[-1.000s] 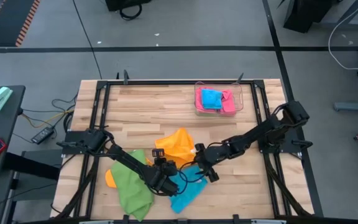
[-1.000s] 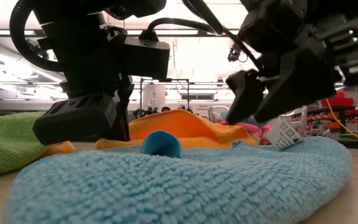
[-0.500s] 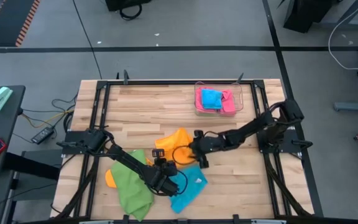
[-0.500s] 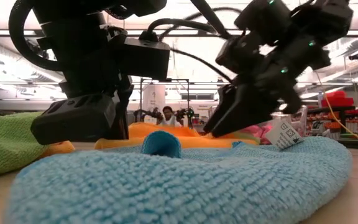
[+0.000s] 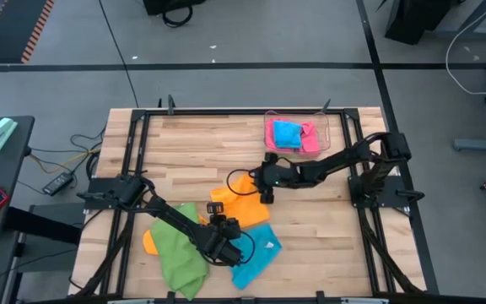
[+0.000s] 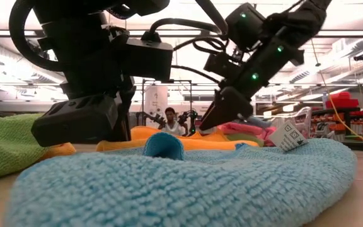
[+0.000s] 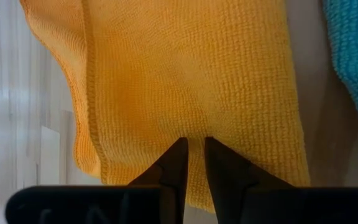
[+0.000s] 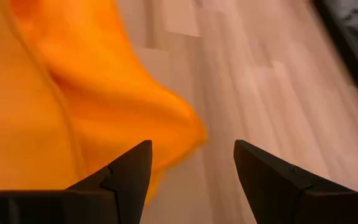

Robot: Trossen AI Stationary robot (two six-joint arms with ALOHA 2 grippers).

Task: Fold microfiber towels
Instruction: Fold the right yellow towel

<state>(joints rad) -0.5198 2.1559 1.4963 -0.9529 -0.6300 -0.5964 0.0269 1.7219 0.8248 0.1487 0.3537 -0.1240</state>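
Observation:
An orange towel (image 5: 241, 198) lies rumpled mid-table, one end running under a green towel (image 5: 180, 253) at the near left. A sky blue towel (image 5: 256, 251) with a white tag lies near it on the right. My left gripper (image 5: 224, 225) is low over the orange towel's near part and nearly shut. My right gripper (image 5: 262, 187) hangs open over the orange towel's far right corner (image 8: 185, 134), which sits ahead of the two fingers and apart from them. My left gripper points, empty, at the orange towel a little in from its hemmed edge, at a spot (image 7: 192, 132) right at the two fingertips. The fingers slant down onto it. One layer or several, I cannot tell. The towel lies slack on the table.
A clear tray (image 5: 326, 137) at the far right holds a blue and a pink towel. Black frame rails (image 5: 226, 112) run around the wooden tabletop. Bare wood (image 5: 327, 228) lies at the near right. A person (image 6: 169, 120) shows in the room beyond.
My right gripper has swung from over the blue towel's tagged corner toward the table's far edge and a little left, turning as it went. It now hangs over the orange towel's far right corner, open as before. The towels lie as they did.

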